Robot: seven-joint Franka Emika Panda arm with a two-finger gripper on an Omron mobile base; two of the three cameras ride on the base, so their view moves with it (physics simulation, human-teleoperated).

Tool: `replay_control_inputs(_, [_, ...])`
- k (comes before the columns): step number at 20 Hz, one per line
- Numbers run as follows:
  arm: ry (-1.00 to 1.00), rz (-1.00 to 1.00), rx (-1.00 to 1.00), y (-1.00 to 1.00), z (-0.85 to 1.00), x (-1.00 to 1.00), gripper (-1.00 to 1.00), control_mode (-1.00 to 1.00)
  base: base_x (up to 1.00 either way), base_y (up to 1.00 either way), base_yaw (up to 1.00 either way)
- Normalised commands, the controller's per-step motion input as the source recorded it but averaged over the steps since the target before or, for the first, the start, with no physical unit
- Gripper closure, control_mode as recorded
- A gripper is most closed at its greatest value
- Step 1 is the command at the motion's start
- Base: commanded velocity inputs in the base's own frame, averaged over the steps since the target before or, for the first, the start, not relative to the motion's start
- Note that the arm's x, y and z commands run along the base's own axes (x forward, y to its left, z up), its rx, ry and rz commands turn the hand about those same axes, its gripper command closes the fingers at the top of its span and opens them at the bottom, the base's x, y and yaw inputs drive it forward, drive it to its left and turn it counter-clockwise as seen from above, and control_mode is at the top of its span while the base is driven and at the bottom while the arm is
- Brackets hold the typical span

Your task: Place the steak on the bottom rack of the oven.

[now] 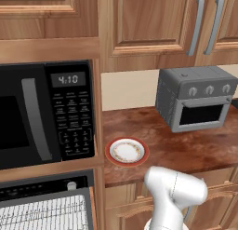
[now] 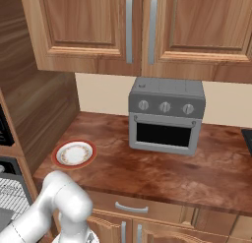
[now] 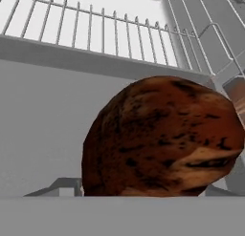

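The steak (image 3: pixel 162 137) looks carried close under the hand camera, just before the oven (image 1: pixel 46 210) and its rack (image 3: pixel 91 27). Fingertips are hidden, so grip can't be told. It's best lowered flat, well past the rack's front edge.

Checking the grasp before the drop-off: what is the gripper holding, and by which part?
The steak fills the hand view right at the gripper, in front of an oven rack, so it appears held; the fingertips are hidden, so the contact spot cannot be told.

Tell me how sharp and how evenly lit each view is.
Left base view: soft, evenly lit, microwave clock readable. Right base view: soft, even light, no glare on the toaster oven. Hand view: the steak looms large and slightly blurred; the oven wire rack washes out bright.
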Motion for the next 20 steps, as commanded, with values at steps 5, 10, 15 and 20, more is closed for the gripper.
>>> replay_control_inputs(5, [0.0,0.0,0.03,0.0,-0.2,0.0,-1.0,-1.0,0.0,0.0,0.0])
replay_control_inputs(10, [0.0,0.0,0.0,0.0,0.0,0.0,-1.0,-1.0,0.0,0.0,0.0])
replay_control_inputs(15, [0.0,0.0,0.0,0.0,0.06,-0.03,-1.0,-1.0,0.0,0.0,0.0])
replay_control_inputs(20, [0.0,-0.02,0.0,0.0,0.52,-0.11,-1.0,-1.0,0.0,0.0,0.0])
